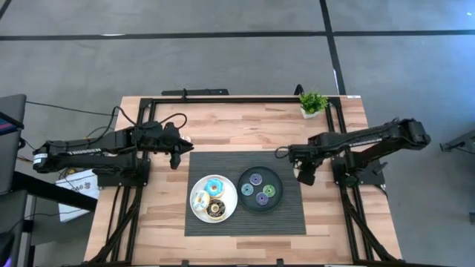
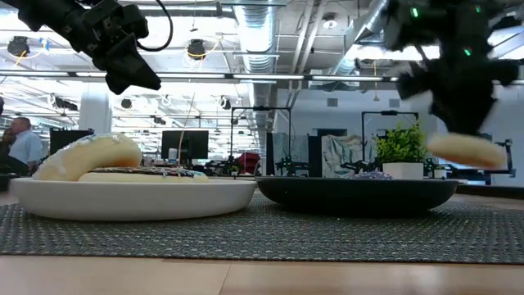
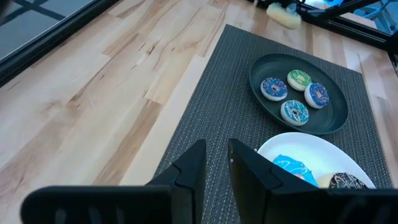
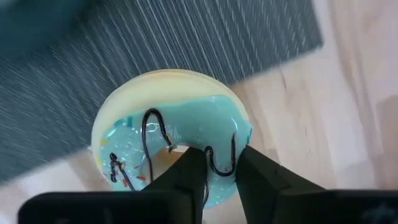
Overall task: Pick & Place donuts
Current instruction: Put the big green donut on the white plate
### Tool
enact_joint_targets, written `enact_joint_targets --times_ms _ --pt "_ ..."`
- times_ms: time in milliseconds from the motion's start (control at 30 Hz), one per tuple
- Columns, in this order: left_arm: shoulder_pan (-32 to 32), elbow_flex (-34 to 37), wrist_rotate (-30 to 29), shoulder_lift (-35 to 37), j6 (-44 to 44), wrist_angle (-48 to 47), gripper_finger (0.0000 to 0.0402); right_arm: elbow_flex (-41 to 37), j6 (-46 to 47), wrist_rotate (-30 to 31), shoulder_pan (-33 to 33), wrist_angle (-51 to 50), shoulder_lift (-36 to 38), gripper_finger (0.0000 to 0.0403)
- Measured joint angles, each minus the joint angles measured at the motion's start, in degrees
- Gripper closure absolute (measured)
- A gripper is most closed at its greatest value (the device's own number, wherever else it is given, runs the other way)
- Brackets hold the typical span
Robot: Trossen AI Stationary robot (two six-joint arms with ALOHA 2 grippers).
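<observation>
My right gripper (image 4: 219, 167) is shut on the pale green donut (image 4: 171, 130) and hovers at the right edge of the dark mat (image 1: 245, 222), beside the black plate (image 1: 279, 194). That plate carries several coin-sized donuts (image 3: 293, 112). The blue donut (image 1: 214, 187), the white one (image 1: 200, 199) and the chocolate one (image 1: 216, 210) lie on the white plate (image 1: 230, 215), the white one tilted against another. My left gripper (image 3: 216, 167) hangs empty above the mat's far left corner (image 1: 177, 157), its fingers only a narrow gap apart. My right gripper pinches the pale green donut's ring (image 4: 219, 149) from above, pointing down. One finger (image 4: 186, 168) seems to stand in the hole and the other (image 4: 252, 168) outside the rim. The donut (image 2: 467, 150) hangs lifted clear of the table, slightly tilted.
A small potted plant (image 1: 312, 102) stands at the table's far right corner. A black frame rail (image 1: 237, 99) runs round the tabletop. Bare wood lies left and right of the mat. A person (image 2: 20, 143) sits in the room beyond.
</observation>
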State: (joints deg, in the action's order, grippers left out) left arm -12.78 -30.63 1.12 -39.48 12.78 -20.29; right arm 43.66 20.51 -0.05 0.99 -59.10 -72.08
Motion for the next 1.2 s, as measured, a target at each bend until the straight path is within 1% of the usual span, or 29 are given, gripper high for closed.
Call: enact_joint_targets --times_ms 133,367,433,500,567,700,833,967,1067,1200 --pt "-0.01 0.00 0.00 0.00 0.05 0.47 0.0342 4.72 -0.14 0.02 0.00 2.48 1.24 0.0337" --pt "0.00 0.00 0.01 0.00 0.26 0.83 0.0342 12.36 -5.37 0.20 1.00 15.67 1.44 0.0337" --pt "-0.02 0.00 0.11 -0.02 0.37 0.73 0.0342 14.93 -5.42 0.67 1.96 20.23 -0.03 0.0337" --pt "0.00 0.00 0.11 0.00 0.37 0.66 0.0342 17.58 -5.51 2.52 3.35 21.95 -1.87 0.0337" --pt "0.00 0.00 0.10 -0.01 0.37 0.60 0.0342 21.71 -5.51 4.66 5.13 24.71 -5.49 0.0337" --pt "0.00 0.00 0.05 0.00 0.37 0.69 0.0342 31.17 -4.13 8.77 8.57 24.28 -15.84 0.0337" --pt "0.00 -0.02 0.05 0.07 -1.30 0.33 0.0342 41.37 -3.32 9.05 10.36 23.41 -27.34 0.0337" --pt "0.04 -0.02 0.05 0.02 -2.17 0.21 0.0342 50.30 0.14 8.98 11.02 20.78 -37.55 0.0337" --pt "0.07 -0.02 0.05 0.02 -2.43 0.24 0.0342 55.29 1.97 7.79 10.99 18.48 -43.34 0.0337" --pt "0.07 -0.02 0.05 0.07 -2.47 0.41 0.0342 59.22 2.42 1.85 10.99 18.01 -49.28 0.0337"
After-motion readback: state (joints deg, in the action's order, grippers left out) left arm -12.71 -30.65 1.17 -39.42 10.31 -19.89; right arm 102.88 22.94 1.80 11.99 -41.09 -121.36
